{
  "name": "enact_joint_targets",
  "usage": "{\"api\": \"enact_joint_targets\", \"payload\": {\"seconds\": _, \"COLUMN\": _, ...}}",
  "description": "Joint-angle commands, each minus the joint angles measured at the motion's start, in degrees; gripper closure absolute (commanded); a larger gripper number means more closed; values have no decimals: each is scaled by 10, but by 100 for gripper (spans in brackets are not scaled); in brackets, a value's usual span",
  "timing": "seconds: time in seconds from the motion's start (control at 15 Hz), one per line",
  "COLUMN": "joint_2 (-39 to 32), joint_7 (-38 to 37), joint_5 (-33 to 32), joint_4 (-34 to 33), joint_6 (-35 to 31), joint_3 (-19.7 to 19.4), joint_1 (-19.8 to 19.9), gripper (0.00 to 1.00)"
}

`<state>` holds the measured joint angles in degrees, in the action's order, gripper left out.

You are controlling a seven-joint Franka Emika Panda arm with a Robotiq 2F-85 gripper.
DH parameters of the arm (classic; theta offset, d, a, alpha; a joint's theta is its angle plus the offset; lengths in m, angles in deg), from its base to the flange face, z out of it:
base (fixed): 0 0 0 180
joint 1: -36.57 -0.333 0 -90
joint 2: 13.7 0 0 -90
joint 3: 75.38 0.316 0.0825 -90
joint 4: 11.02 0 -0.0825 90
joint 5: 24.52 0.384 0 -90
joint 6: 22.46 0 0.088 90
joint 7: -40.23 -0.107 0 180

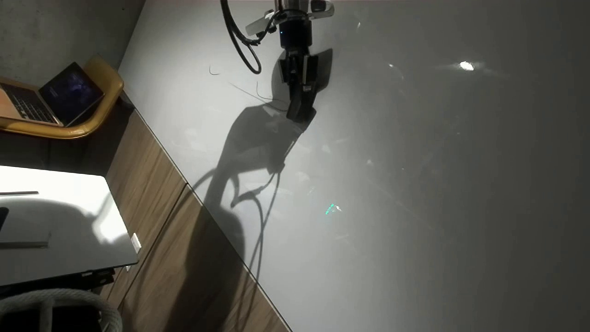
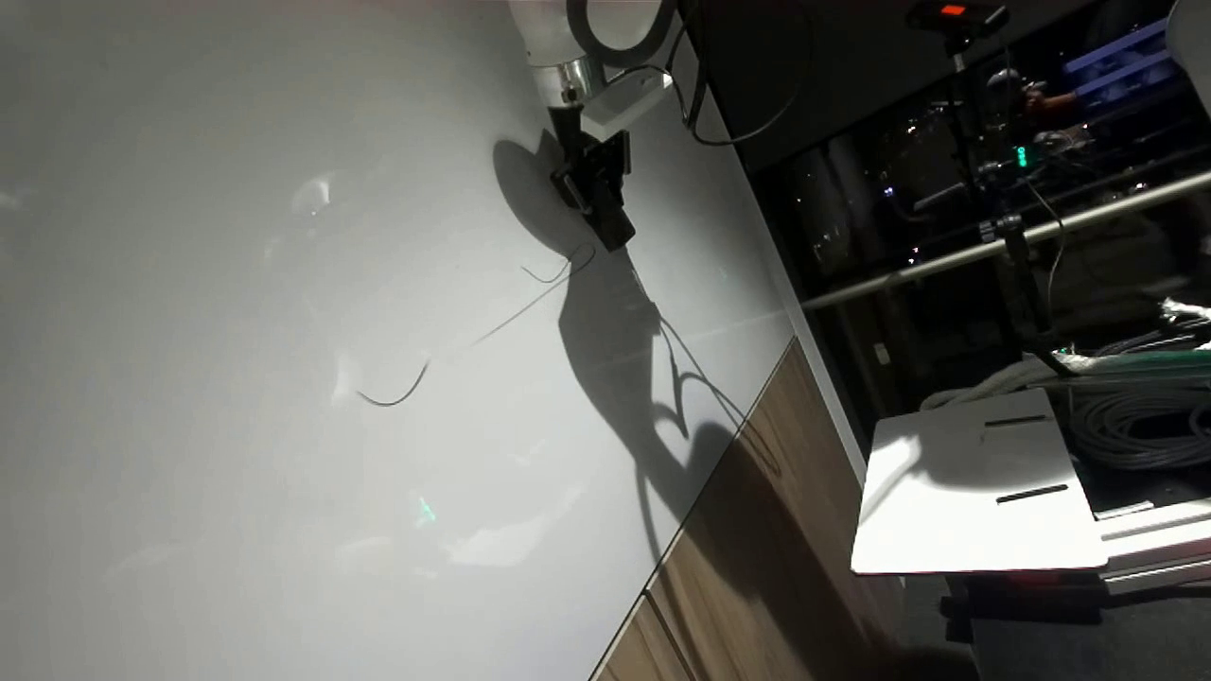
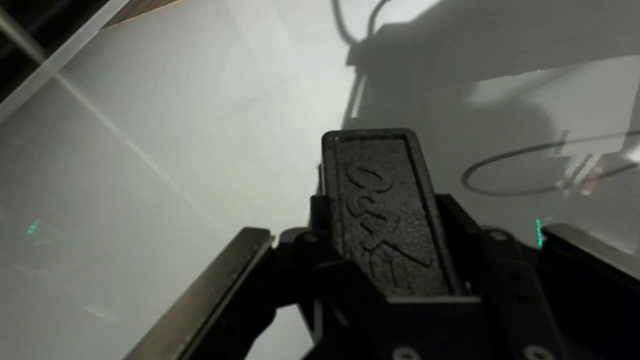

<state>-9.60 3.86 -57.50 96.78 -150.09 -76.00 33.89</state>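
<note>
Wrist view: black block [image 3: 385, 200] clasped in claw [image 3: 386, 217] by white top [image 3: 240, 130]

Claw: the fingers [image 3: 457, 220] are drawn in to the width of the block and are stopped there, the space between them being filled by it. The block is gripped by its long sides and held lengthwise out past the fingertips, one broad face turned to the wrist view. Moulded lettering [image 3: 374, 179] is noted on that face; the word cannot be read with certainty.

Position: in both exterior views the claw is pointed toward the white top, and the block is seen tilted at its tip. A broad shadow [image 1: 258, 133] is cast outward from there. The block's far end is met by this shadow; whether the white top is touched cannot be told.

Near the claw: thin dark lines [image 2: 520, 311] are seen on the white top in an exterior view, just beside the block. A separate curved stroke [image 2: 388, 406] is found farther from the claw. A black cable [image 1: 230, 25] is hung in a loop beside the claw.

Well apart from the claw: the white top is bordered by a wood side [image 1: 147, 170]. Past it are noted a white panel [image 1: 60, 184] and a laptop [image 1: 69, 92], set on a yellow chair [image 1: 109, 83].
</note>
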Motion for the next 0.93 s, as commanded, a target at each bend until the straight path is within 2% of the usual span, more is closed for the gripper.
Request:
{"api": "enact_joint_targets", "payload": {"seconds": 0.0, "joint_2": 7, "joint_7": -29, "joint_5": 36, "joint_4": 43, "joint_6": -51, "joint_3": 23, "joint_1": 2, "gripper": 71}}
{"api": "enact_joint_targets", "payload": {"seconds": 0.2, "joint_2": -8, "joint_7": -32, "joint_5": 45, "joint_4": 38, "joint_6": -63, "joint_3": 41, "joint_1": -3, "gripper": 71}}
{"api": "enact_joint_targets", "payload": {"seconds": 0.4, "joint_2": -27, "joint_7": -23, "joint_5": 37, "joint_4": -7, "joint_6": -37, "joint_3": 59, "joint_1": -11, "gripper": 71}}
{"api": "enact_joint_targets", "payload": {"seconds": 0.87, "joint_2": -112, "joint_7": 1, "joint_5": -14, "joint_4": -188, "joint_6": 103, "joint_3": 110, "joint_1": -66, "gripper": 71}}
